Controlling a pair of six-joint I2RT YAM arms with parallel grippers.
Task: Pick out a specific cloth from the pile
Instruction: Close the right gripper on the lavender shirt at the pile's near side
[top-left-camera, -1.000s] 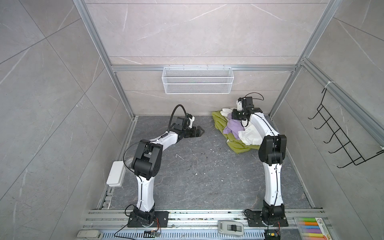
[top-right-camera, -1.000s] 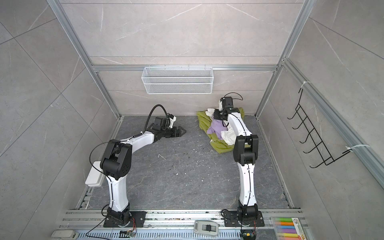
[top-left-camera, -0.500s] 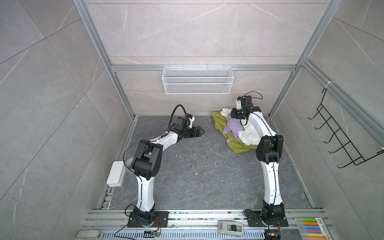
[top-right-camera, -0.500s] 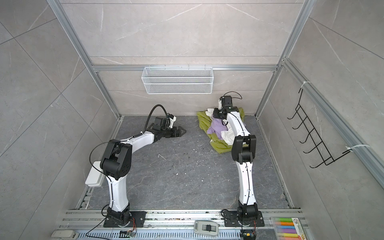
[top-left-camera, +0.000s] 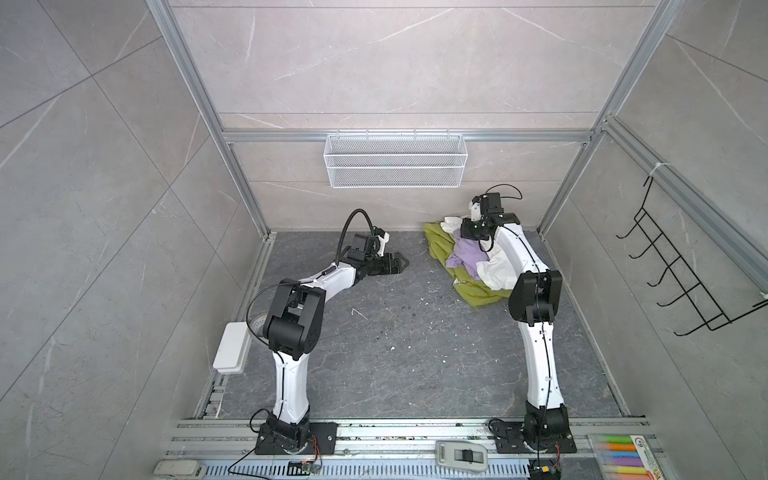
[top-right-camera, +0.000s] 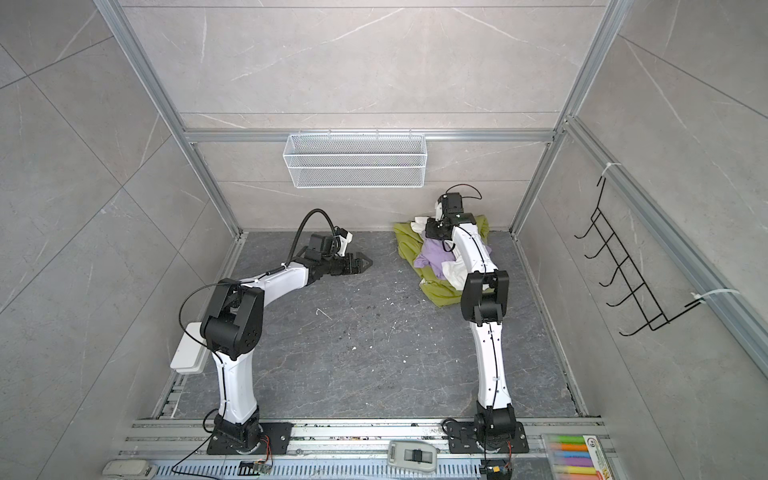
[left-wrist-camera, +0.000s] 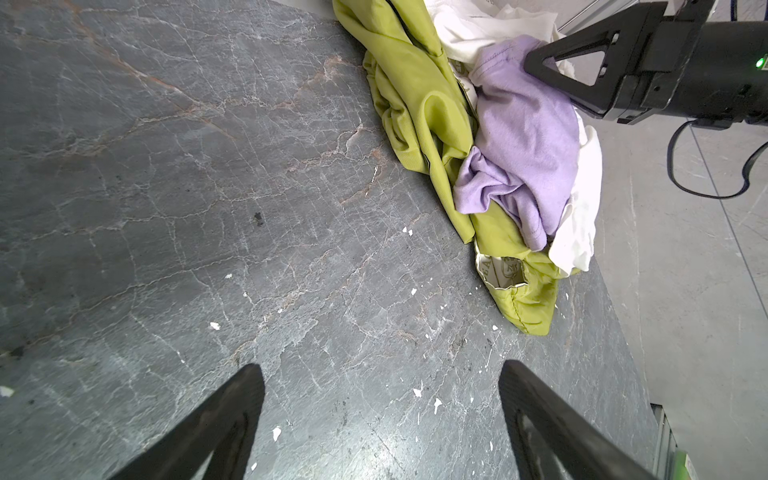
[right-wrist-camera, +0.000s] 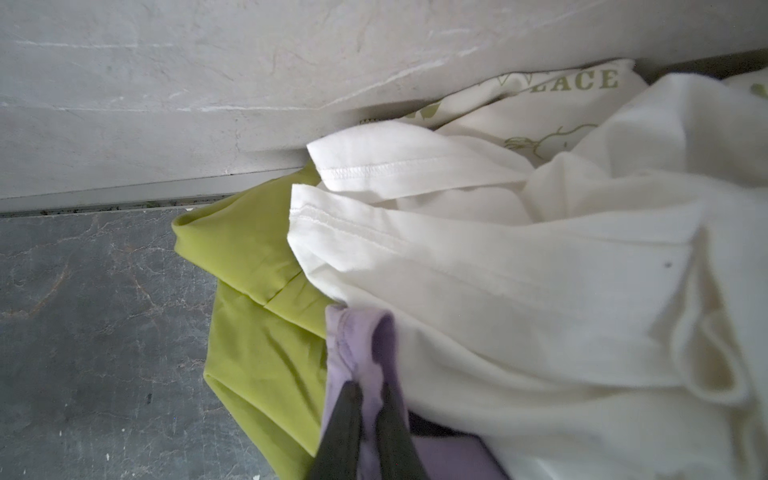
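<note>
We see the pile (top-left-camera: 478, 286) in both top views at the far right of the dark stone floor (top-left-camera: 395, 332), pushed up against the far wall (right-wrist-camera: 208, 83) near the right corner. An olive-green cloth (top-left-camera: 438, 245) forms its base and spreads along its left and near edges. The cloth (top-left-camera: 467, 257), plain lavender, lies crumpled on top of the green one in the middle of the heap. A white cloth (top-left-camera: 494, 272) touches it on its right side, and more white fabric sits at the far end by the wall. In the right wrist view we also make out a cream piece (right-wrist-camera: 561, 95) with green printed lettering, tucked against the wall behind the white folds.

The right gripper (right-wrist-camera: 368, 386) reaches down onto the far part of the pile. Its two dark fingers (right-wrist-camera: 347, 415) are pressed together on a fold at the lavender cloth's edge, so we read it as closed with the cloth pinched between them. The left wrist view shows the same gripper's tip against the lavender fabric. The rest of the cloth lies on the pile.

The left gripper (top-left-camera: 404, 262) sits low over the floor, well to the left of the pile and pointing toward it. In its own wrist view its fingers (left-wrist-camera: 232, 415) stand wide apart with only bare floor between them, and it holds nothing.
</note>
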